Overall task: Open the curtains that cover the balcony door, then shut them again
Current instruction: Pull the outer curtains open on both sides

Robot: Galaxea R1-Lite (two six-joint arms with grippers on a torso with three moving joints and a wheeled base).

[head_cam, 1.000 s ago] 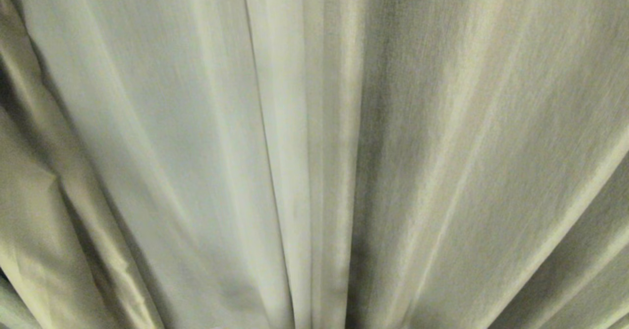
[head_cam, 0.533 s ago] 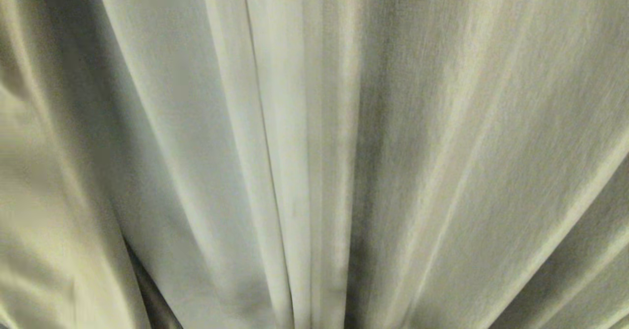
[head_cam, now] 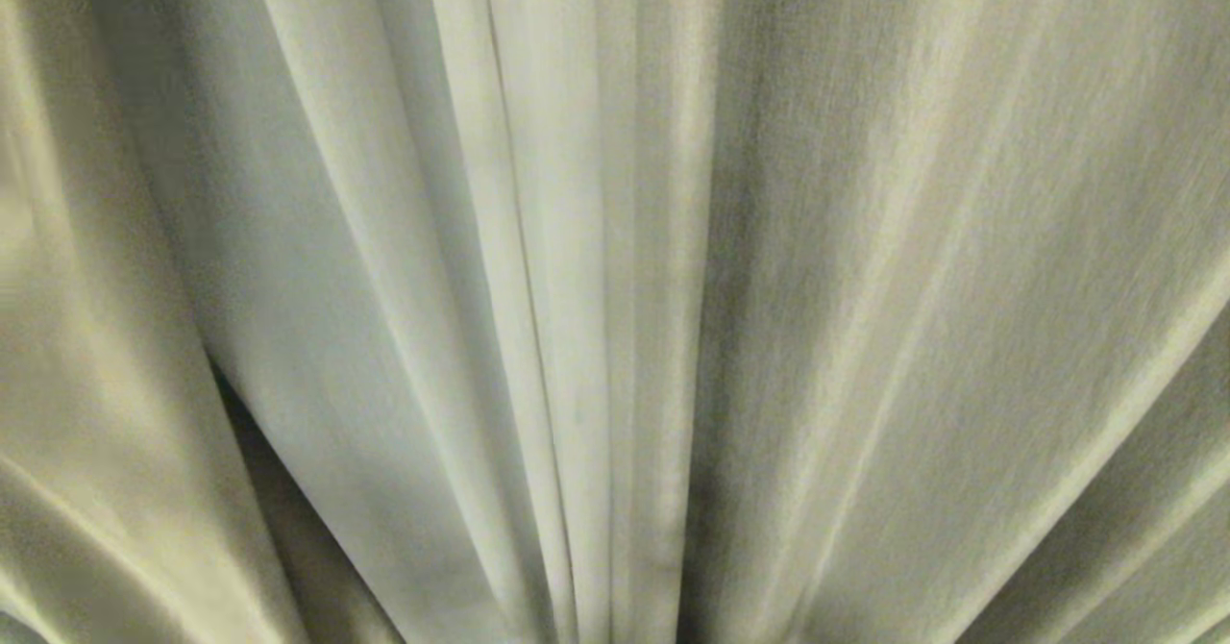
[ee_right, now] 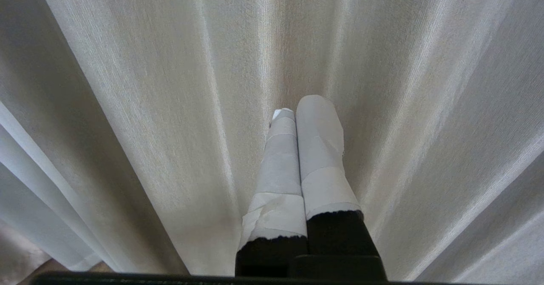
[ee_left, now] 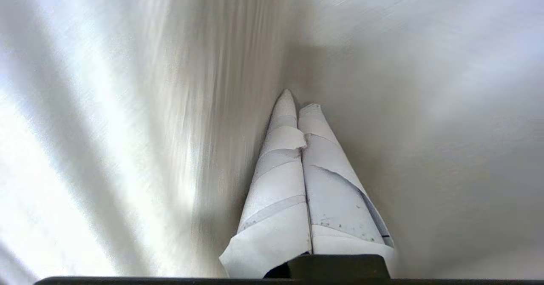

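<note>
The curtains (head_cam: 615, 298) fill everything I can see from my head: cream pleated fabric hanging close in front of me, with the seam where two panels meet running down just left of the middle. No glass or frame of the balcony door shows anywhere; the opening is done, and I am drawing the curtains closed again.

My left gripper (ee_left: 298, 106) is pressed shut, its taped fingers (ee_left: 280, 178) closed on the cloth at the tips; the tips are buried in a fold, the fabric wrapping close on both sides. My right gripper (ee_right: 302, 106) is shut on nothing, pointing at the pleats in front of it.

The risk I see is plain. With my left pincer closed on the cloth, I can pull it along, not just push it. The fabric is smooth and loose, so it may slide out of my fingertips and leave the door partly uncovered. Pulling on a deep fold could also bunch the cloth without moving the panel along its rail. And I cannot see the door behind, so a hard thrust might strike the glass.
</note>
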